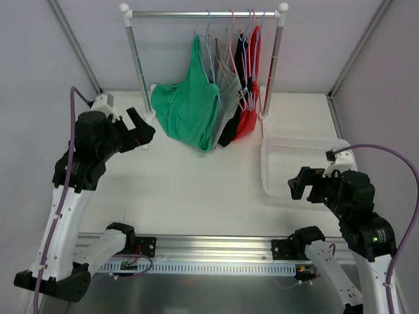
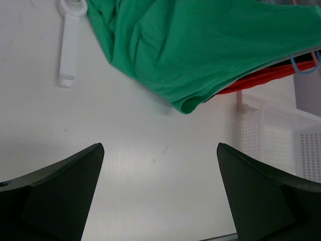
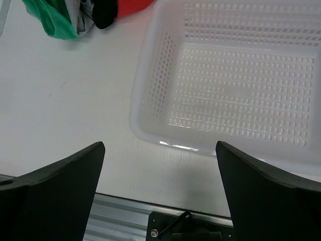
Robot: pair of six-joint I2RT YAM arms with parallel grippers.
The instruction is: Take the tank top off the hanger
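White surface (image 1: 196, 190) fills your top view, with grey walls behind it and a metal rail (image 1: 216, 247) along the near edge at 6 o'clock. At about 10 o'clock your left fingers (image 1: 141, 127) stand spread wide with nothing between them, aimed toward 2 o'clock, close to the left foot of the clothes rack (image 1: 203, 13). The rack stands at 12 o'clock, and the green tank top (image 1: 190, 104) hangs there on a pale hanger (image 1: 211, 46) as the leftmost garment, one strap up at the bar and the body bunched out toward the left post. In your left wrist view its hem (image 2: 190, 103) sags low at 12 to 1 o'clock; you cannot tell whether it touches the surface. Pressed against the green top at its 3 o'clock hang a grey garment (image 1: 226, 98), a black one (image 1: 229, 136) and a red one (image 1: 247, 121). A white perforated basket (image 1: 267, 163) sits at 3 o'clock, beside the right post. At 4 o'clock your right fingers (image 1: 300, 183) are wide apart too, holding nothing, over the basket's near rim.
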